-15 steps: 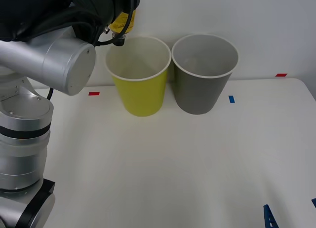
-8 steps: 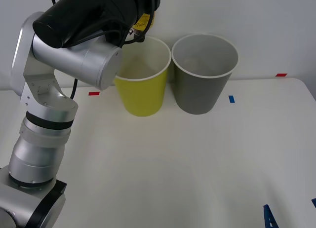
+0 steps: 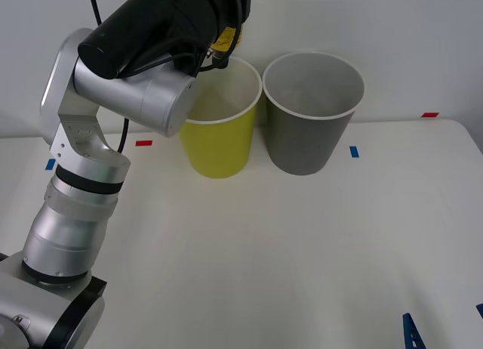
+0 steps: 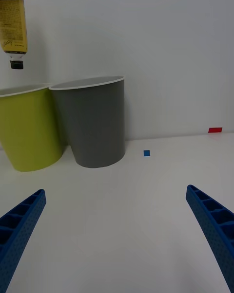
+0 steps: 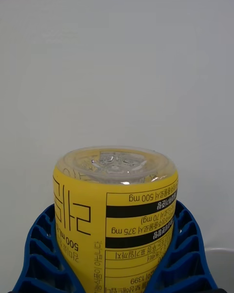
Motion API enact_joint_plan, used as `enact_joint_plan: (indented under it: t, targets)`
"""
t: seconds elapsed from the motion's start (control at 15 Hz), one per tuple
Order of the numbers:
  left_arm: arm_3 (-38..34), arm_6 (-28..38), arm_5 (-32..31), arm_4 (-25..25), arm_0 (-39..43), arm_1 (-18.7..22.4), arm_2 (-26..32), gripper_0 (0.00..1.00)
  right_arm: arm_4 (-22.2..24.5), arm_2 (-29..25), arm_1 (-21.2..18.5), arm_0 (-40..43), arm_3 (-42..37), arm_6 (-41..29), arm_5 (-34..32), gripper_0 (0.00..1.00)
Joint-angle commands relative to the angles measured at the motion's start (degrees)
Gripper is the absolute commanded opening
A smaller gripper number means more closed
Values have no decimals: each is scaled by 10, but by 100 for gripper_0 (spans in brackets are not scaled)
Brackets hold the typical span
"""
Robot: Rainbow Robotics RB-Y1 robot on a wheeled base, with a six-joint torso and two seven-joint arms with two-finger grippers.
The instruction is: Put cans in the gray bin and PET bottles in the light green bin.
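My left gripper (image 5: 117, 259) is shut on the PET bottle (image 5: 116, 210), a slim yellow bottle with black print. Seen from the right wrist, the bottle (image 4: 12, 25) hangs upside down, black cap pointing down, above the back left rim of the light green bin (image 4: 29, 127). The front view shows the bottle (image 3: 226, 38) beside my left arm, over the light green bin (image 3: 219, 141). The gray bin (image 3: 309, 130) stands just right of it, touching or nearly touching. My right gripper (image 4: 117, 244) waits open, low over the table's front right. Cans are out of view.
Both bins stand against a white wall at the table's far edge. A small red tape mark (image 3: 143, 143) (image 3: 429, 115) and blue ones (image 3: 353, 151) (image 3: 50, 165) lie flat on the white table. My left arm's elbow (image 3: 151, 92) reaches across the left side.
My left arm has moved a little to the right, carrying the bottle farther over the light green bin. The right arm and both bins have not moved.
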Motion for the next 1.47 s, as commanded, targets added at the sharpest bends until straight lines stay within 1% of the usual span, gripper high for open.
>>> enact_joint_plan:
  t: [0.07, 0.13, 0.2, 0.27, 0.53, 0.67, 0.73, 1.2, 1.27, 1.4, 1.47]
  targets:
    - [1, 4, 3, -1, 2, 2, 3, 0, 0, 0, 0, 0, 0, 0, 0, 100]
    - [1, 5, 3, -1, 2, 3, 3, 11, 0, 0, 0, 0, 0, 0, 0, 100]
    - [1, 5, 3, -2, 2, 4, 3, 61, 0, 0, 0, 0, 0, 0, 0, 100]
    - [1, 5, 3, -2, 2, 6, 3, 100, 0, 0, 0, 0, 0, 0, 0, 100]
    - [1, 12, 4, 1, 2, 19, 3, 100, 0, 0, 0, 0, 0, 0, 0, 100]
    - [0, 17, 3, 37, 2, 20, 10, 100, 0, 0, 0, 0, 0, 0, 0, 100]
    - [0, 16, 3, 42, 2, 23, 11, 100, 0, 0, 0, 0, 0, 0, 0, 100]
    - [-1, 14, 9, 40, 2, 28, 12, 100, 0, 0, 0, 0, 0, 0, 0, 100]
    - [-11, 12, 30, 40, 2, 31, 13, 100, 0, 0, 0, 0, 0, 0, 0, 100]
    - [-64, 8, 111, 45, 2, 37, 20, 100, 0, 0, 0, 0, 0, 0, 0, 100]
    - [-100, 2, 142, 44, 13, 42, 30, 100, 0, 0, 0, 0, 0, 0, 0, 100]
